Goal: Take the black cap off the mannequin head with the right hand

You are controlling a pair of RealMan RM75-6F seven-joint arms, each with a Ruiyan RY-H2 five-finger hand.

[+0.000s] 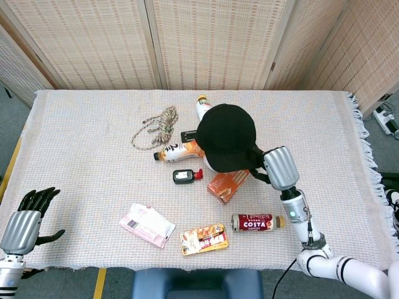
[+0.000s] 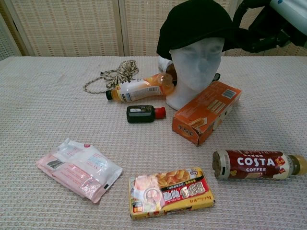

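The black cap [image 1: 228, 137] [image 2: 194, 21] sits tilted back on the white mannequin head [image 2: 195, 69], whose face now shows in the chest view. My right hand [image 1: 278, 168] [image 2: 273, 24] pinches the cap's brim at its right side and holds it lifted. My left hand [image 1: 26, 219] hangs at the table's near left corner, fingers apart, holding nothing.
An orange box [image 2: 207, 111] leans against the mannequin's base. A Costa coffee bottle [image 2: 259, 164], a snack pack [image 2: 169, 191], a pink packet [image 2: 79, 168], a small black bottle [image 2: 141, 113], an orange drink bottle [image 2: 139, 87] and a rope coil [image 2: 112, 75] lie on the woven tablecloth [image 1: 81, 156].
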